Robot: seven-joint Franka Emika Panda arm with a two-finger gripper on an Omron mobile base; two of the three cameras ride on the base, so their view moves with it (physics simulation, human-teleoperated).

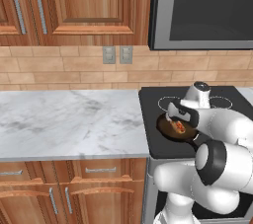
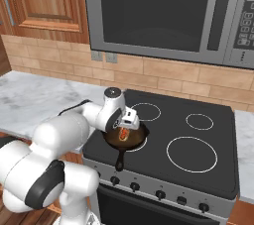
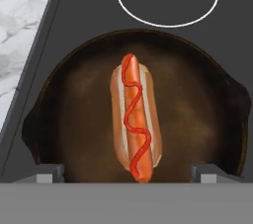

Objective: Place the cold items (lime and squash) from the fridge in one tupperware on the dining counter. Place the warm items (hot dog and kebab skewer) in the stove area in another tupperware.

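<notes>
A hot dog (image 3: pixel 135 119) in a bun with a ketchup squiggle lies in a dark frying pan (image 3: pixel 74 109) on the front left burner of the black stovetop (image 2: pixel 198 149). My gripper (image 3: pixel 127 173) hangs just above it, open, a fingertip (image 3: pixel 49 172) on each side of the bun's near end and nothing held. From the base views, the gripper (image 2: pixel 126 122) points down over the hot dog (image 2: pixel 123 134) in the pan (image 2: pixel 135 142); from the left the hand (image 1: pixel 180 115) partly covers the hot dog (image 1: pixel 179 127). The lime, squash, kebab skewer and tupperware are out of view.
The pan's handle (image 2: pixel 120 159) points toward the stove's front edge. A marble counter (image 1: pixel 64 119) runs left of the stove. A microwave (image 2: pixel 163 11) hangs above, with wooden cabinets (image 1: pixel 74 1) beside it. Three more burner rings (image 2: pixel 191 153) mark the stovetop.
</notes>
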